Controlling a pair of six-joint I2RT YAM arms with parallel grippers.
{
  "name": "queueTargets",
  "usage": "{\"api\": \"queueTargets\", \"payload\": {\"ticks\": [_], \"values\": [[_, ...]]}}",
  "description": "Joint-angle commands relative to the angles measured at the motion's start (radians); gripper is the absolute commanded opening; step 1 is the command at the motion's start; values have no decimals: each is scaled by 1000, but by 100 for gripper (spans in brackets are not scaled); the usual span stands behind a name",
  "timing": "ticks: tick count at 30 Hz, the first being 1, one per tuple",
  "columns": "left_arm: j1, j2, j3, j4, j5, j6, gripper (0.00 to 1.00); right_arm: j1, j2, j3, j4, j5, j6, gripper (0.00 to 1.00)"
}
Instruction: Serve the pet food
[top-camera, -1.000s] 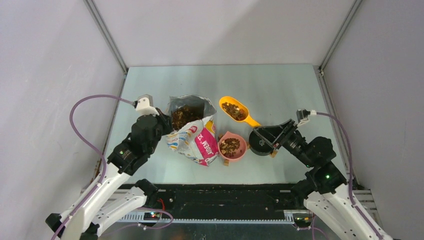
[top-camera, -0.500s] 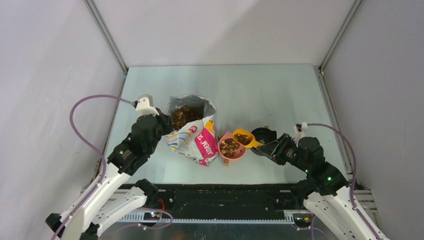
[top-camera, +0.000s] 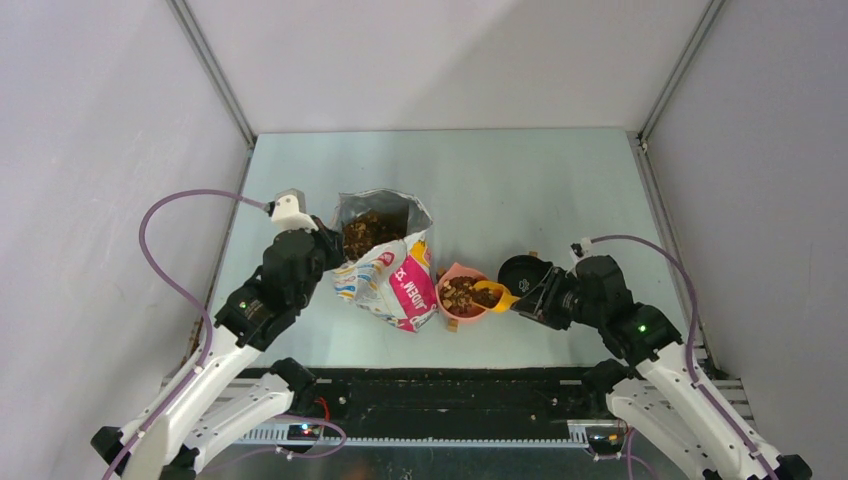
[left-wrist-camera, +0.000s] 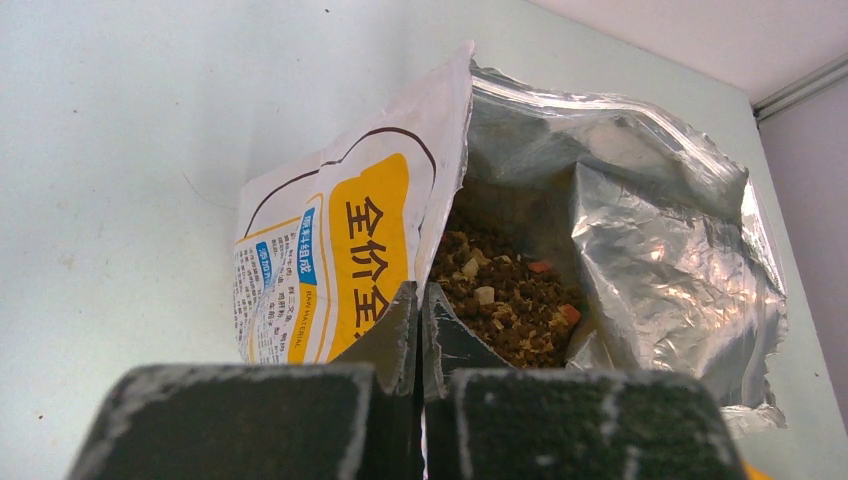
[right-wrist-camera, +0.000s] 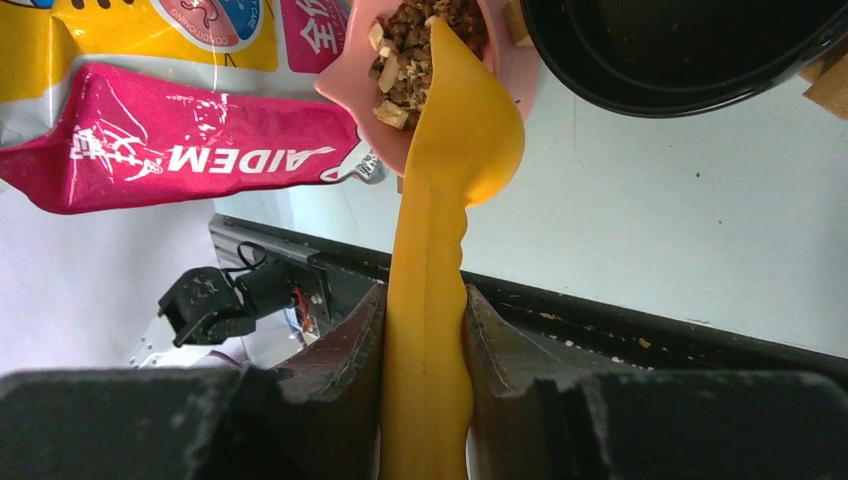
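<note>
Top view: left pincer (top-camera: 327, 250) is clamped shut on the near rim of the bag (top-camera: 388, 282). My guess is it's there to hold the mouth open and the bag upright. Pet food (top-camera: 368, 230) shows inside the bag, just past the fingertips. Right pincer (top-camera: 530, 300) is partly closed on the handle of the yellow scoop (top-camera: 494, 296). The scoop head reaches out ahead of it over the pink bowl (top-camera: 448, 310), which is already heaped with kibble. A black bowl (top-camera: 520, 272) sits right beside this pincer, on the table (top-camera: 520, 180).

Left wrist view: left pincer (left-wrist-camera: 420, 300) has its jaws together with the bag (left-wrist-camera: 330, 250) edge pinched between them. Pet food (left-wrist-camera: 505, 295) lies straight ahead and slightly right, down in the foil lining.

Right wrist view: right pincer (right-wrist-camera: 425, 310) squeezes the narrow scoop (right-wrist-camera: 465, 150) handle from both sides. The jaws stand only as wide as the handle. The scoop is rolled over so I see its back, with its tip dipped into the pink bowl (right-wrist-camera: 515, 75) directly ahead. Looks like a pour, angled so the pellets drop inside. Pet food (right-wrist-camera: 420, 40) is piled at the scoop tip. The black bowl (right-wrist-camera: 680, 50) is ahead to the right and the bag (right-wrist-camera: 180, 150) ahead to the left. I can't tell whether the scoop is empty yet.
</note>
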Motion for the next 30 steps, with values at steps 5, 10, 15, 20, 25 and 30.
{"api": "queueTargets", "payload": {"ticks": [5,10,15,20,25,30], "values": [[-1,1,-14,13,-20,4,0,-4,13,97,-56,22,-89,0],[-1,1,-13,11,-21,4,0,-9,23,133,-61,34,-116,0],[-1,-1,-14,12,-23,5,0,-12,47,166,-76,36,-145,0],[-1,1,-14,12,-23,6,0,-12,76,199,-110,39,-175,0],[-1,2,-14,12,-23,6,0,-12,91,217,-130,44,-198,0],[-1,2,-14,12,-25,6,0,-13,99,232,-165,29,-221,0]]}}
